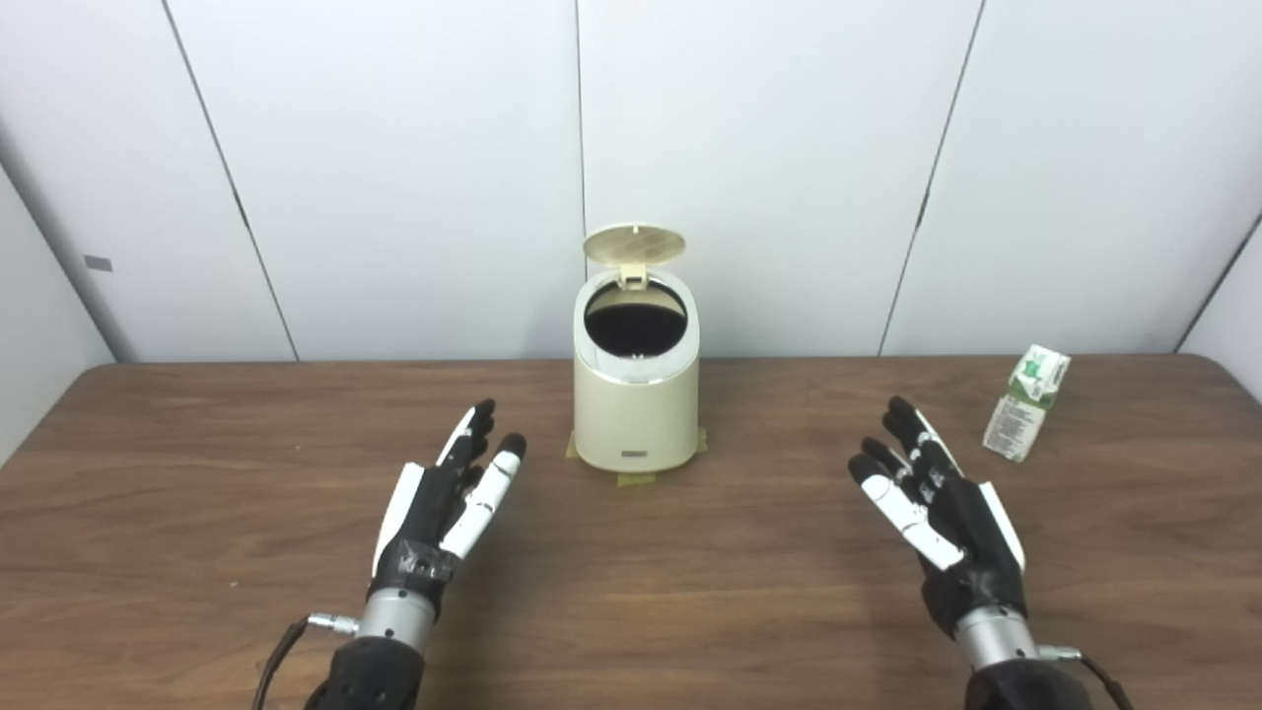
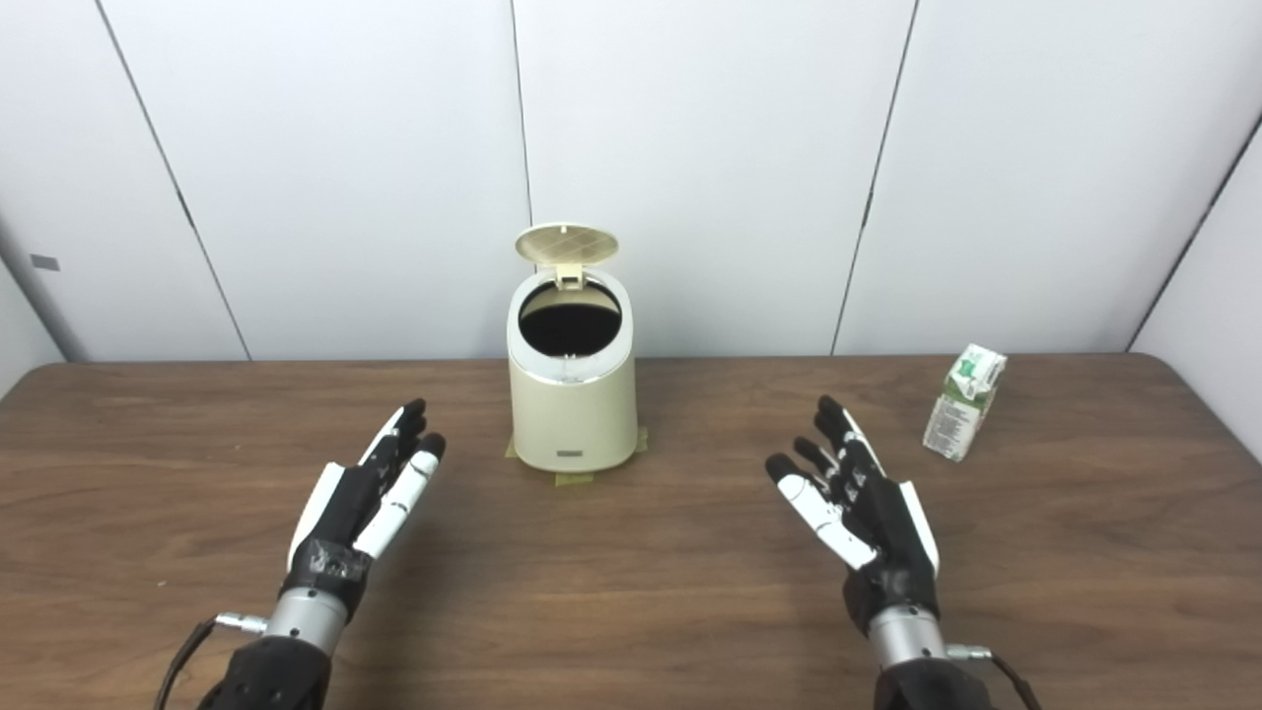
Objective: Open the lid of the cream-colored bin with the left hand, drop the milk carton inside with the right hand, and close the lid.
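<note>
The cream-colored bin stands at the back middle of the table, taped down at its base. Its round lid is raised upright and the dark opening shows. A small green and white milk carton stands at the far right, tilted a little. My left hand hovers open in front and left of the bin, fingers stretched forward, holding nothing. My right hand hovers open to the front right of the bin, left of and nearer than the carton, touching nothing.
The brown wooden table runs the full width, with its far edge against white wall panels. Tape tabs stick out under the bin. The table's right corner is rounded, just beyond the carton.
</note>
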Motion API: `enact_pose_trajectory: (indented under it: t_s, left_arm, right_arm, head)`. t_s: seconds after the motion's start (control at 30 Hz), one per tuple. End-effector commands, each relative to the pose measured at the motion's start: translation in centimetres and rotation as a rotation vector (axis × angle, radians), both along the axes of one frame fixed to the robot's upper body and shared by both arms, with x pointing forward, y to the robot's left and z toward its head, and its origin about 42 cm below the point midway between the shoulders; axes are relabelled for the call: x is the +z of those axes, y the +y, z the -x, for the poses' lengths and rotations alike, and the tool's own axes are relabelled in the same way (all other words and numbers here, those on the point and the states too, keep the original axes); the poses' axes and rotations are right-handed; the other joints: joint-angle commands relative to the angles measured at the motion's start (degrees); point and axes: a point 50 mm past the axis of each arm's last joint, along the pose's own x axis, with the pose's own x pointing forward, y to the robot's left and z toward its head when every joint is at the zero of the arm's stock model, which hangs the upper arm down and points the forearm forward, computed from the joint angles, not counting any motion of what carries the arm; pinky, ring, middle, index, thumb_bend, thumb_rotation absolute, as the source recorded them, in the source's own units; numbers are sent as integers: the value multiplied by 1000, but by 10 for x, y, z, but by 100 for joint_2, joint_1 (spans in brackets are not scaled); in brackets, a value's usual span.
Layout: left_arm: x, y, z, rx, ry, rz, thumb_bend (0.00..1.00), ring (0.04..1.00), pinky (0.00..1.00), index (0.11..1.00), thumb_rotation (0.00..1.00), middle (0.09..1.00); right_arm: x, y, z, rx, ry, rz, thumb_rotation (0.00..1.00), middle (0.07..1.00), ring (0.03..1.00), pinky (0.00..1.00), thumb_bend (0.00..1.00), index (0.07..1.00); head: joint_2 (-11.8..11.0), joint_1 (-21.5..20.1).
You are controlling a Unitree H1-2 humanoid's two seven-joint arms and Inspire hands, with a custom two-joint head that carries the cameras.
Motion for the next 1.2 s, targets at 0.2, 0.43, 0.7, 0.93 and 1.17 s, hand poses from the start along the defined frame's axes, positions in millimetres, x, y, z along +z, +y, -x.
enact_pose_trajectory:
  t_s: [0.2,0.43,0.7,0.93,1.17]
  left_arm:
    - [18,-7,-7,-40,-35,40,518,972,961,991,868,956]
    - [13,-6,-12,-39,-29,55,449,991,995,998,869,966]
    - [13,-3,-12,-54,-14,61,480,1000,998,997,858,988]
    - [20,5,-14,-75,-1,53,514,1000,1000,1000,890,998]
    - [22,17,-12,-102,-1,61,523,1000,1000,1000,859,1000]
  right_arm:
    - [33,-56,9,-110,-80,107,226,920,857,673,823,889]
    - [41,-89,5,-227,-4,266,219,908,847,771,803,897]
    - [53,-130,-20,-329,3,560,330,927,858,721,855,934]
    - [63,-142,-42,-395,18,648,348,899,833,690,899,923]
    - [74,-140,-66,-415,21,655,275,898,725,569,890,919]
  head:
    - [-19,-114]
    - [-6,-409]
    - [-25,-665]
    - [-44,-1220]
    - [14,-1517]
